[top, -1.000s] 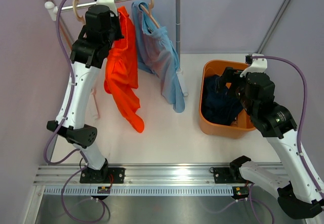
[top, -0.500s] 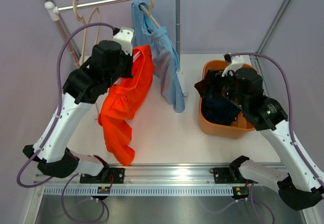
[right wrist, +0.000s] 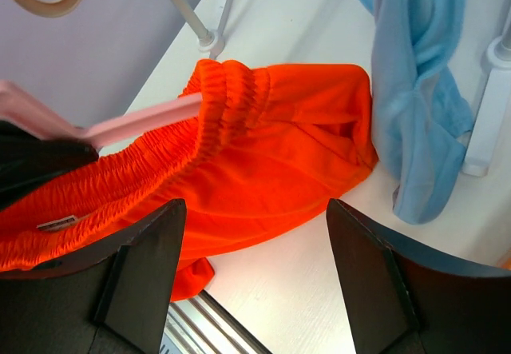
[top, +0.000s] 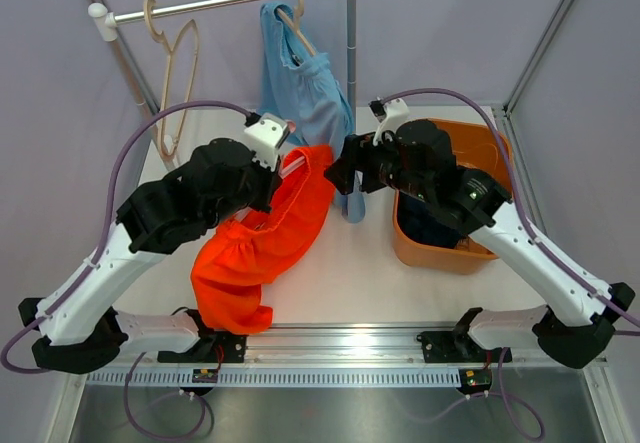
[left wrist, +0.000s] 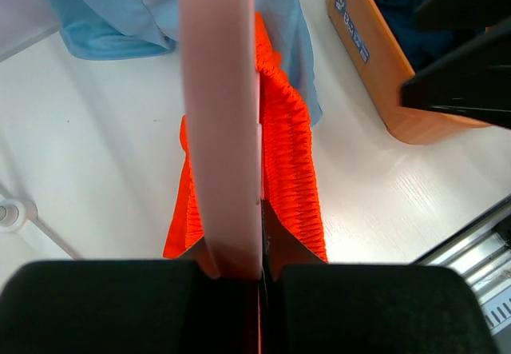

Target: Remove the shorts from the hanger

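The orange shorts point(top: 262, 248) droop from a pink hanger point(top: 294, 165) over the middle of the table, their lower end on the tabletop. My left gripper point(top: 285, 158) is shut on that hanger point(left wrist: 219, 114), with the gathered orange waistband point(left wrist: 291, 154) on either side of it. My right gripper point(top: 340, 175) is open just right of the shorts. In its wrist view the jaws point(right wrist: 254, 210) stand wide over the orange cloth point(right wrist: 263, 154) and hold nothing. Light blue shorts point(top: 310, 93) hang on a hanger on the rail. The navy shorts point(top: 427, 228) lie in the basket.
The orange basket point(top: 440, 255) stands at the right. The rail point(top: 230, 1) also carries a bare beige hanger point(top: 175, 63). The rack's post point(top: 352, 83) rises just behind my right gripper, with its foot point(right wrist: 483, 142) beside the blue shorts point(right wrist: 419, 90).
My left arm has lifted the pink hanger with the orange shorts off the rail and brought it down to mid-table. My right arm left the basket and swung left to the shorts.
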Robot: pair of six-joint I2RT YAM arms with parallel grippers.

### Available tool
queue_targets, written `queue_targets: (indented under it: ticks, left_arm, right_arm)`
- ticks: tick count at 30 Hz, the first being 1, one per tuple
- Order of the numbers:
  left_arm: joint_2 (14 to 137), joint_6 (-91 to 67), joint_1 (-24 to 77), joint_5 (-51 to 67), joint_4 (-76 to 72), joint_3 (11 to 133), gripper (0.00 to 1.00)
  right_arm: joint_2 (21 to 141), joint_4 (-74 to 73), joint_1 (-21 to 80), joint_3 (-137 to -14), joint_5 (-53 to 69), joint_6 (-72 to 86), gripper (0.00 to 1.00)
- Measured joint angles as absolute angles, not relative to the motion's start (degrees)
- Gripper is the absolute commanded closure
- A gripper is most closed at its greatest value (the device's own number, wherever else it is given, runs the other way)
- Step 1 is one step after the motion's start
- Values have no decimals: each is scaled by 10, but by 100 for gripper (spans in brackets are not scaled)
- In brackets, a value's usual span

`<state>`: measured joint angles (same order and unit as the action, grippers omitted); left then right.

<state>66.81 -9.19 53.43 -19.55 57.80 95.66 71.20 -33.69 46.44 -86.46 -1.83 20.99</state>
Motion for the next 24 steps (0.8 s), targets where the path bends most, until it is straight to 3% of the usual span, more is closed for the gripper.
queue_targets:
  ticks: [16,20,24]
  left_arm:
    - [658,-90,549,-203,556,905,100]
    - [657,-87,549,-203,555,903,100]
    - [656,-86,549,-203,554,903,100]
  right_arm:
    - [823,-323,486,-906,-19,226,26]
    - [844,-327,488,-910,-23,228,39]
    - [858,-329,488,-917,-36,230,60]
